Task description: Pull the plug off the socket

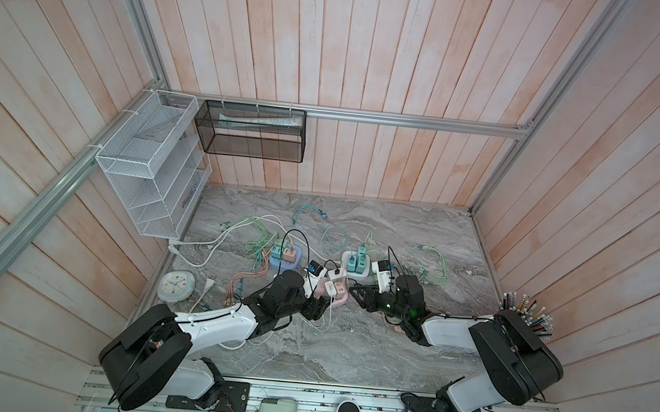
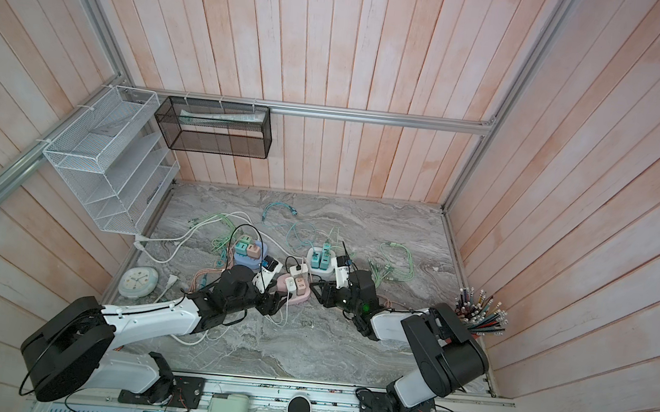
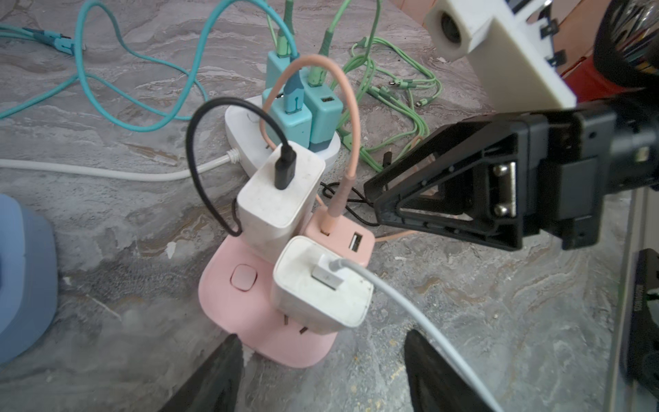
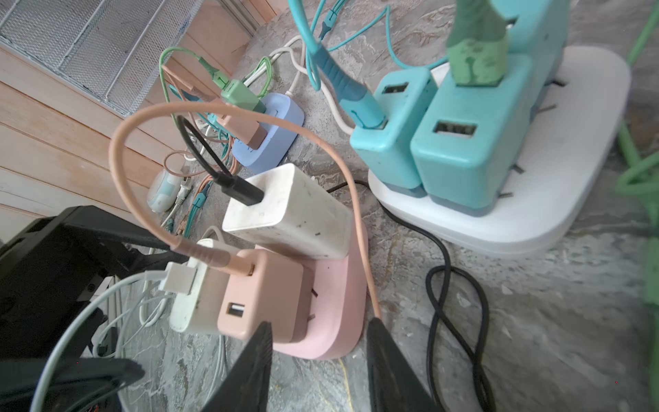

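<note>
Left pincer (image 3: 321, 335) hangs released at the near-left end of the pink socket (image 3: 228, 303), mid-bench (image 3: 463, 321), its jaws spread wide before the white plug (image 3: 321, 299) seated there, probably lined up to grip it. On the right, the right pincer (image 4: 320, 321) is open just short of the socket's right edge, apparently to brace it; it has not clamped yet

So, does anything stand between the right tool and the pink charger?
Nothing solid. The right tool sits right at the pink charger on the pink power strip; only its peach cable drapes down beside one fingertip.
</note>
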Robot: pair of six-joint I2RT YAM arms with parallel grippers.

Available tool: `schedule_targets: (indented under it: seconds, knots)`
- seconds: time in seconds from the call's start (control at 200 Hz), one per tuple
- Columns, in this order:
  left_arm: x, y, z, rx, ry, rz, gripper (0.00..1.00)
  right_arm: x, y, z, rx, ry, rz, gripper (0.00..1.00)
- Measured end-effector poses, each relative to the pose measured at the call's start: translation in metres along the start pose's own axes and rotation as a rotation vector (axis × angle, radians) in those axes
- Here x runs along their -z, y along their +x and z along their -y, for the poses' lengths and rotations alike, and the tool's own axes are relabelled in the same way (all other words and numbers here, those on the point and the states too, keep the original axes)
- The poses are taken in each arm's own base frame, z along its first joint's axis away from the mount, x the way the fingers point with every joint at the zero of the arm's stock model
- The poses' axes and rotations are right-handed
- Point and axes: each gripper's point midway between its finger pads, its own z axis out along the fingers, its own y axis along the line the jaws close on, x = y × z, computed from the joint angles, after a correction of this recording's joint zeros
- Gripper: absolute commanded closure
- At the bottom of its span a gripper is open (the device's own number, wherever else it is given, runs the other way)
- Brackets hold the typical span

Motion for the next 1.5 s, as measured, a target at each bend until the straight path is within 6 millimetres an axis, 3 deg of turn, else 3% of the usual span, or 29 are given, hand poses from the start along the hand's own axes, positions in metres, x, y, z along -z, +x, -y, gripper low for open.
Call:
schedule_targets:
  seconds: [0.35, 0.81, 1.015, 1.5]
  knots:
    - [-0.007, 0.011, -0.017, -0.041, -0.018, -0.037, 0.26, -0.008, -0.004, -0.008, -0.009, -0.047, -0.006, 0.59]
    - [-0.029, 0.015, -0.007, -0.135, 0.065, -0.069, 0.26, -0.015, -0.006, -0.009, -0.010, -0.054, -0.020, 0.64]
    - [-0.042, 0.009, -0.002, -0.168, 0.102, -0.067, 0.31, -0.016, -0.007, -0.010, -0.012, -0.054, -0.026, 0.64]
    - [-0.054, 0.017, 0.009, -0.215, 0.122, -0.095, 0.50, -0.016, -0.006, -0.013, -0.009, -0.079, -0.032, 0.65]
